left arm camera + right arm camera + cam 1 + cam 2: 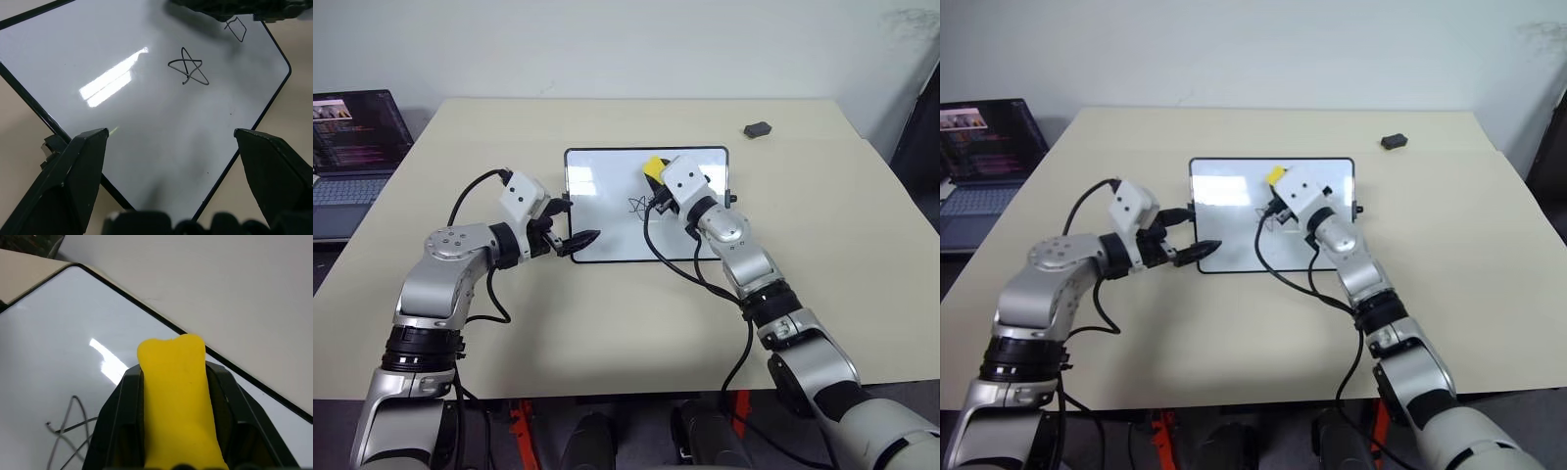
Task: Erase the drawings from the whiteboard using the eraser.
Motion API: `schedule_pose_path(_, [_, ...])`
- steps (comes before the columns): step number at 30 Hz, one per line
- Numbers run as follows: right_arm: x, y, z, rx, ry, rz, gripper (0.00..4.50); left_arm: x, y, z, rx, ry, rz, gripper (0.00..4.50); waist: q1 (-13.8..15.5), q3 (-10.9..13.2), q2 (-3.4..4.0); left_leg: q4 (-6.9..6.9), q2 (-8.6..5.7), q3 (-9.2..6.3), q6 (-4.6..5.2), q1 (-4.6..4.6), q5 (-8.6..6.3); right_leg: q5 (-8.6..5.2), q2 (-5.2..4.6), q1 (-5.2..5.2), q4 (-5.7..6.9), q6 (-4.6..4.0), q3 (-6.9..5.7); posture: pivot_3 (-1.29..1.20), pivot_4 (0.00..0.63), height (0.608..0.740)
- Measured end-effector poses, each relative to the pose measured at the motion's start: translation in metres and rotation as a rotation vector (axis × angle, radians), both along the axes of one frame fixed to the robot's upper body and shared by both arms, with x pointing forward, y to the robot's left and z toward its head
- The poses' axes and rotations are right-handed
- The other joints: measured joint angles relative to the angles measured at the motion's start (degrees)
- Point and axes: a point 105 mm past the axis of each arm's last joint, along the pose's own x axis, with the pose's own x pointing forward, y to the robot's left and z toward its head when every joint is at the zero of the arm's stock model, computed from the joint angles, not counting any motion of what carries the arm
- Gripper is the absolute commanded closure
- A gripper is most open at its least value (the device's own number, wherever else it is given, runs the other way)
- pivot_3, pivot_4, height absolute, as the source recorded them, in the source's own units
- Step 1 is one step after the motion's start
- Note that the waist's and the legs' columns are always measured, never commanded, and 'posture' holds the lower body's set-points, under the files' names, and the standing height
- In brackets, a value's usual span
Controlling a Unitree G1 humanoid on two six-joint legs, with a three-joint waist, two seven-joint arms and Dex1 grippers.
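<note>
The whiteboard [607,230] lies flat in the middle of the table. A black star drawing [188,67] is near its centre, and a small square drawing [236,28] lies half under the right arm. My right gripper [656,178] is shut on the yellow eraser [178,401], which it holds over the far middle of the board, just beyond the star. Whether the eraser touches the surface I cannot tell. My left gripper [572,233] stands open at the board's near left corner, its fingers [73,171] spread wide over the white surface.
The beige table [607,323] carries a small dark grey object [758,128] near its far right corner. An open laptop [352,147] sits off the table's left side. A black cable hangs from each wrist.
</note>
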Motion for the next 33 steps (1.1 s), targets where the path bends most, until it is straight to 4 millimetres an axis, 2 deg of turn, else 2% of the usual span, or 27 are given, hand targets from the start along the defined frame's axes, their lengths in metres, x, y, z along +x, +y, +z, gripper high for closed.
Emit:
schedule_pose_path(2, [0.001, 0.003, -0.018, -0.024, 0.031, 0.017, 3.18, 0.001, 0.004, -0.001, 0.018, 0.004, 0.010, 0.00, 0.0, 0.0, 0.00, 0.00, 0.00, 0.02, 0.00, -0.01, 0.00, 0.00, -0.01, 0.00, -0.01, 0.00, 0.02, 0.00, 0.150, 0.740])
schedule_pose_path(5, [-0.005, 0.015, -0.032, -0.060, 0.053, 0.078, 3.18, 0.001, 0.007, -0.001, 0.032, -0.002, 0.017, 0.00, -0.2, 0.0, -0.02, 0.05, 0.00, 0.04, 0.01, 0.14, 0.00, 0.00, -0.01, 0.09, 0.06, 0.00, 0.07, 0.00, 0.150, 0.740])
schedule_pose_path(10, [-0.022, 0.030, -0.068, -0.174, 0.119, 0.187, 3.18, 0.001, 0.008, 0.000, 0.034, -0.007, 0.019, 0.00, -0.2, 0.0, -0.03, 0.07, 0.03, 0.03, 0.04, 0.62, 0.02, -0.06, 0.05, 0.52, 0.10, 0.10, 0.06, 0.00, 0.150, 0.740])
schedule_pose_path(14, [-0.028, 0.034, -0.079, -0.220, 0.141, 0.224, 3.18, 0.001, 0.009, -0.001, 0.035, -0.006, 0.024, 0.00, -0.2, 0.0, -0.03, 0.07, 0.08, 0.07, 0.12, 0.98, 0.09, -0.06, 0.12, 0.84, 0.13, 0.11, 0.09, 0.00, 0.150, 0.740])
schedule_pose_path(22, [-0.027, 0.032, -0.068, -0.183, 0.118, 0.229, 3.18, 0.000, 0.012, -0.006, 0.033, 0.007, 0.038, 0.00, -0.1, 0.0, -0.01, 0.00, 0.13, 0.04, 0.10, 0.89, 0.08, -0.08, 0.16, 0.80, 0.03, 0.08, 0.09, 0.00, 0.150, 0.740])
schedule_pose_path(26, [-0.017, 0.020, -0.047, -0.119, 0.061, 0.163, 3.19, -0.002, 0.017, -0.015, 0.033, 0.031, 0.051, 0.00, -0.1, 0.0, -0.01, 0.06, 0.13, 0.01, 0.09, 0.10, 0.08, 0.10, 0.14, 0.02, 0.11, -0.20, 0.05, 0.00, 0.150, 0.740])
schedule_pose_path(30, [-0.003, 0.008, -0.025, -0.086, 0.006, 0.080, 3.19, -0.003, 0.018, -0.018, 0.034, 0.039, 0.060, 0.00, 0.0, 0.0, -0.01, 0.00, 0.12, -0.01, 0.07, 0.02, 0.06, 0.10, 0.10, -0.05, 0.09, -0.21, 0.01, 0.00, 0.150, 0.740])
schedule_pose_path(33, [0.000, 0.010, -0.023, -0.079, 0.003, 0.069, 3.19, -0.003, 0.019, -0.017, 0.033, 0.032, 0.071, 0.00, 0.0, 0.0, -0.01, 0.00, 0.12, 0.01, 0.06, 0.02, 0.05, 0.10, 0.11, -0.05, 0.08, -0.20, 0.03, 0.00, 0.150, 0.740])
